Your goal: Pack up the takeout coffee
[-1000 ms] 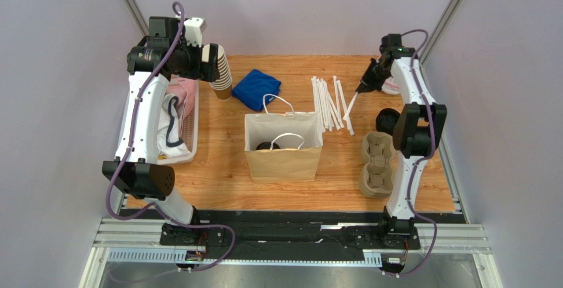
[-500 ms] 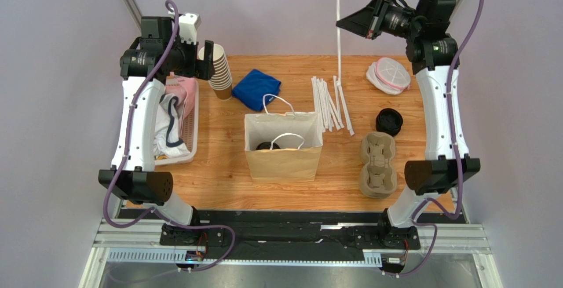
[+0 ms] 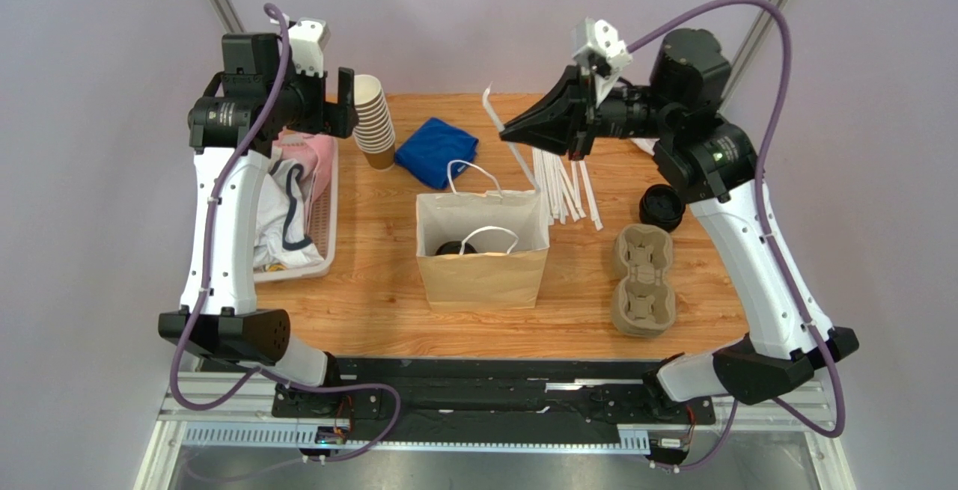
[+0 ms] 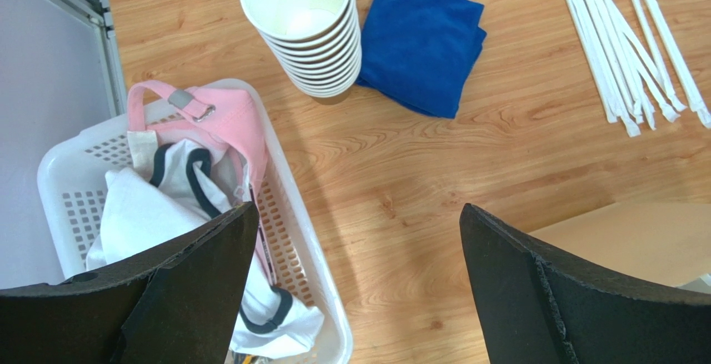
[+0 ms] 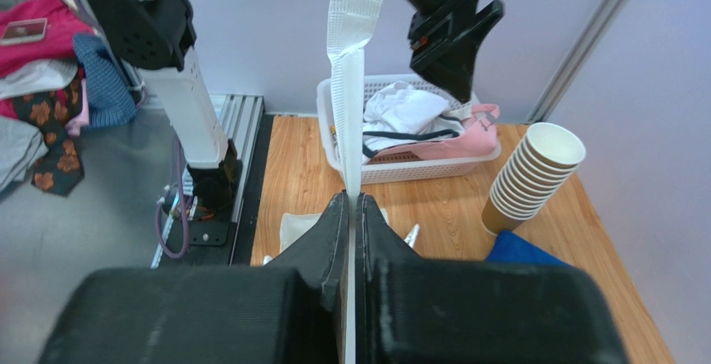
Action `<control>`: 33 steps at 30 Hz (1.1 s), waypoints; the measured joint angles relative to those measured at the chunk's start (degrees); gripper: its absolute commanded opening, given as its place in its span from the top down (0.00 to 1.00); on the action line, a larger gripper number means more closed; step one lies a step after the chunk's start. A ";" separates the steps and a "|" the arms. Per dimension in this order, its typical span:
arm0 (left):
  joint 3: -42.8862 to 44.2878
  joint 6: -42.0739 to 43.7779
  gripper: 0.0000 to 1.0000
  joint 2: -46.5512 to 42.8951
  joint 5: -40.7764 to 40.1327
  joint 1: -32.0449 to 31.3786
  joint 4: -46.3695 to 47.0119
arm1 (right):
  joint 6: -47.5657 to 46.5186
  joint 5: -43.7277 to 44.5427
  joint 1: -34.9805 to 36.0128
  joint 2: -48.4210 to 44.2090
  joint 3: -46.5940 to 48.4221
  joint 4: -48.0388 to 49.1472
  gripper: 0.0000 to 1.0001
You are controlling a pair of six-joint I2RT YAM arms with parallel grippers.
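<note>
Right gripper (image 5: 351, 207) clamped shut on paper-wrapped straw (image 5: 348, 72). Left gripper (image 4: 357, 212) wide open, empty, above basket (image 4: 313, 272). Takeout coffee (image 3: 450, 249): black lid showing inside paper bag (image 3: 484, 277).

No legible text or labels

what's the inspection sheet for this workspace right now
surface: wooden table, no spill seen
job's things: takeout coffee not clearly seen; paper bag upright and open, dark shape inside
clutter: cup stack, blue cloth, wrapped straws, cup carriers, black lid, basket of clothes
grippers: left gripper open, empty; right gripper shut on held straw, raised
cables: purple cable loops along each arm, off the items
surroundings: pale wall; clothes heap beyond the table
</note>
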 measured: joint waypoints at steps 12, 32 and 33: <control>-4.61 -1.36 0.01 -4.68 2.47 0.00 0.39 | -9.68 3.30 7.26 1.90 -10.10 -0.81 1.00; -12.72 -2.47 0.01 -6.75 5.46 0.00 3.04 | -20.26 10.95 10.45 1.25 -27.93 -7.34 0.74; -12.72 -2.47 0.01 -6.75 5.60 0.00 3.10 | -20.68 11.34 10.69 1.27 -27.96 -7.69 0.69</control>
